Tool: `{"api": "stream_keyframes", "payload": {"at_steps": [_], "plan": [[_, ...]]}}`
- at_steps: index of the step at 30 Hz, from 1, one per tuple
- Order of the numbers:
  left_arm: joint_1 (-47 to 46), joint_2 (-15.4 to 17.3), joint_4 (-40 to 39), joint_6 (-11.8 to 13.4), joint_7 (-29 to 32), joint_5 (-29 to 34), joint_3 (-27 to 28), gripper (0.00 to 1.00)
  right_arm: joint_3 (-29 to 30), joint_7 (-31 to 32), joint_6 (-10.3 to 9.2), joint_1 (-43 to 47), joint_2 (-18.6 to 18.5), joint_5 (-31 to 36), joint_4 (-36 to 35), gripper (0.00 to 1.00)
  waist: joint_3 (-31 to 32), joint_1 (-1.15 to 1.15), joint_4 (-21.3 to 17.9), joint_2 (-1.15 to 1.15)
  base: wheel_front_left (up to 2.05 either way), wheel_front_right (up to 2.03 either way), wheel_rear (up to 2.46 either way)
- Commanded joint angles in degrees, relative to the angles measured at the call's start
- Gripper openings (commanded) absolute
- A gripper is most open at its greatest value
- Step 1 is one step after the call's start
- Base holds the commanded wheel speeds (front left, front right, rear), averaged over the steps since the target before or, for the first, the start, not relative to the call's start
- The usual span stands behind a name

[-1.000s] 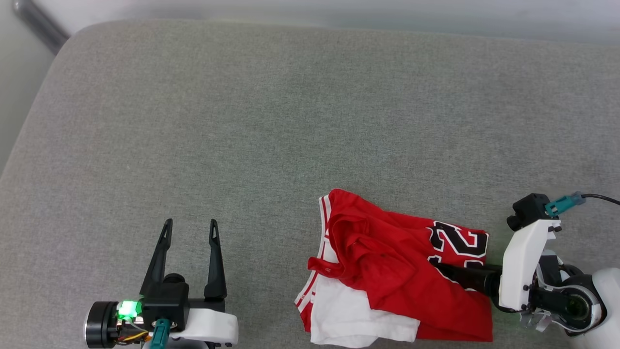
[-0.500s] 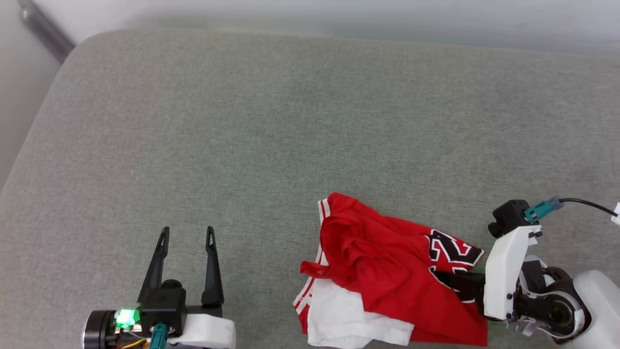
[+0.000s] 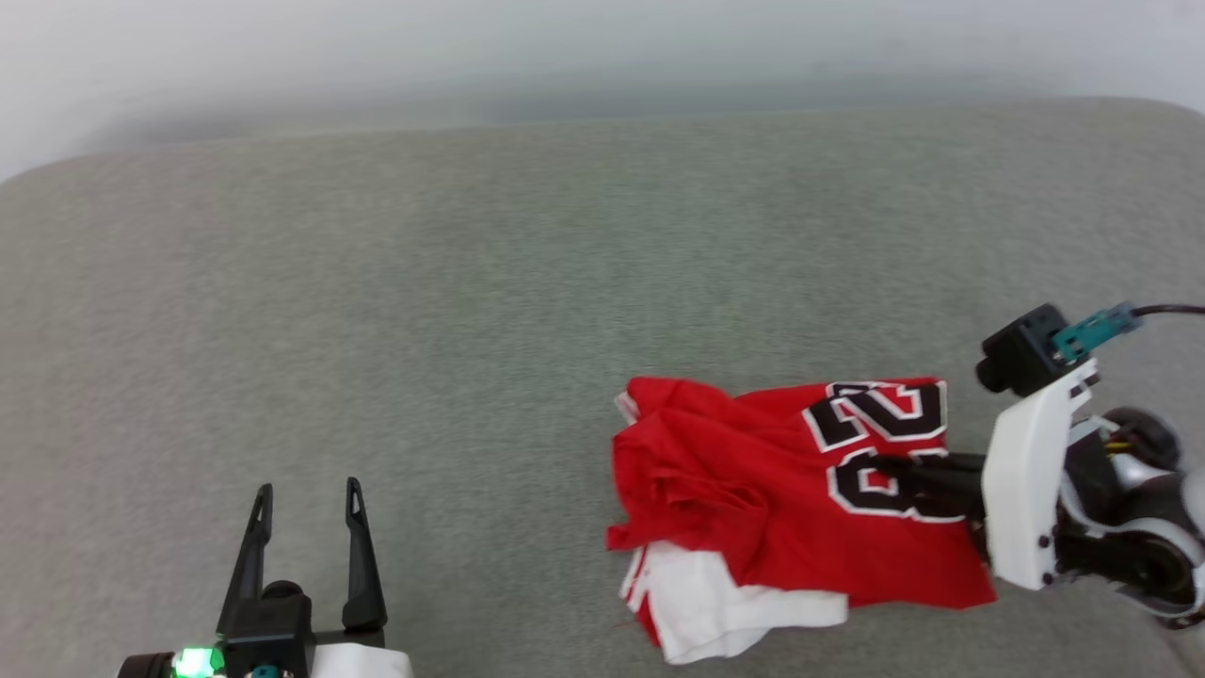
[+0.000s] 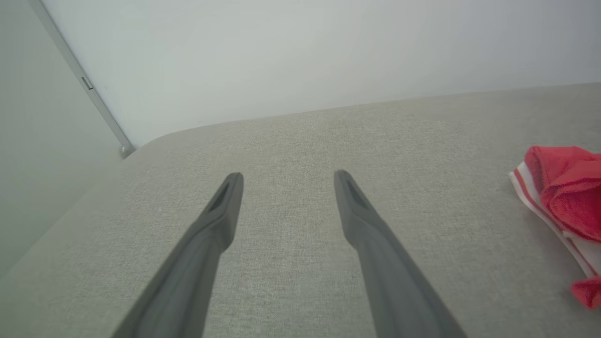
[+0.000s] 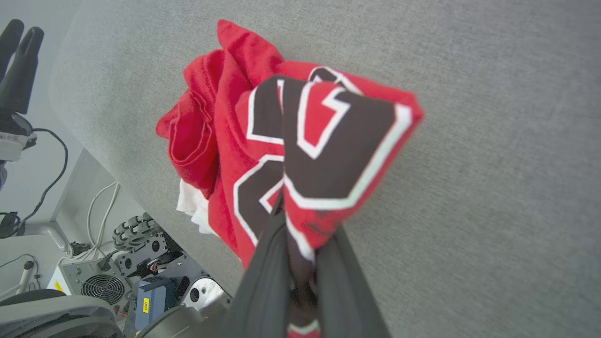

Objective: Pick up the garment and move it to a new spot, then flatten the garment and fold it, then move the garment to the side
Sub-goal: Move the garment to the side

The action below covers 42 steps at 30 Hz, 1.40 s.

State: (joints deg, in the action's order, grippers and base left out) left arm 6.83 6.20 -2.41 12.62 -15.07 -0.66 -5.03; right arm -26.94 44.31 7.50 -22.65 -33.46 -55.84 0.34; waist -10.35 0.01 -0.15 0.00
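My right end effector (image 5: 303, 244) pinches the crumpled red-and-white jersey garment (image 3: 734, 471), left end effector (image 3: 308, 490) spread; moving, flattening, folding all remain.

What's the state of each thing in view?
jersey: crumpled, numbered end pinched, the rest lying on the cushion
right tool: shut on jersey
left tool: open, empty, apart from the jersey

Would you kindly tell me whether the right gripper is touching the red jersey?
Touching. The right wrist view shows the right gripper shut on a fold of the red jersey, cloth pinched between its fingers.
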Motion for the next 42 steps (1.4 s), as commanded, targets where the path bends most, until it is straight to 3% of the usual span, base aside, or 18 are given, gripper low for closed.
{"api": "stream_keyframes", "payload": {"at_steps": [1,4,6,7,18,29,36,37,38,42], "plan": [[0.2,0.3,-0.6,-0.3,-0.1,0.2,0.3,1.00,0.0,0.4,-0.02,-1.3,-2.3,1.0,-1.1,0.00,-0.3,-0.01,-4.5,0.00,0.00,0.00,0.00],[-1.5,1.1,-1.7,-0.3,-0.1,0.6,0.8,1.00,0.1,-0.3,-0.02,-3.7,-8.1,5.0,-2.4,0.00,-3.1,-0.01,-9.0,0.00,0.00,0.00,0.00],[-1.6,1.2,-1.9,-0.3,-0.1,0.6,1.0,1.00,0.0,-0.6,-0.02,-4.2,-9.2,6.0,-2.2,0.00,-3.7,-0.01,-9.8,0.00,0.00,0.00,0.00],[-2.2,1.9,-2.4,-0.2,-0.1,0.5,1.7,1.00,0.4,-1.7,-0.02,-6.3,-11.5,7.6,-0.8,0.00,-5.9,-0.01,-12.2,0.00,0.00,0.00,0.00],[-6.6,5.2,-4.0,-1.2,-0.1,1.4,2.4,1.00,0.0,-8.8,-0.03,-14.8,-19.1,17.8,10.2,0.00,-14.7,-0.01,-15.1,0.00,0.00,0.00,0.00],[-10.3,7.3,-6.2,-0.5,-0.1,1.2,2.7,1.00,3.8,-15.3,-0.04,-24.6,-18.9,24.4,27.6,0.00,-21.7,-0.01,-14.4,0.00,0.00,0.00,0.00],[-10.9,7.7,-5.9,0.1,-0.1,0.8,2.9,1.00,6.7,-18.6,-0.04,-27.1,-14.5,26.9,36.2,0.00,-22.3,-0.01,-13.7,0.00,0.00,0.00,0.00],[-10.9,7.5,-5.8,0.1,-0.1,0.7,2.8,1.00,7.1,-19.1,-0.04,-27.4,-14.1,27.4,37.0,0.38,-22.1,-0.01,-13.5,0.00,0.00,0.00,0.00],[-10.8,7.4,-5.7,0.1,-0.1,0.6,2.6,1.00,7.4,-20.0,-0.04,-27.6,-13.7,28.3,37.8,1.00,-21.8,-0.01,-13.4,0.00,0.00,0.00,0.00],[-10.7,6.5,-5.4,0.2,-0.1,0.4,2.1,1.00,9.1,-24.8,-0.04,-28.6,-12.9,32.1,40.5,1.00,-19.8,-0.01,-12.7,0.00,0.00,0.00,0.00]]}}
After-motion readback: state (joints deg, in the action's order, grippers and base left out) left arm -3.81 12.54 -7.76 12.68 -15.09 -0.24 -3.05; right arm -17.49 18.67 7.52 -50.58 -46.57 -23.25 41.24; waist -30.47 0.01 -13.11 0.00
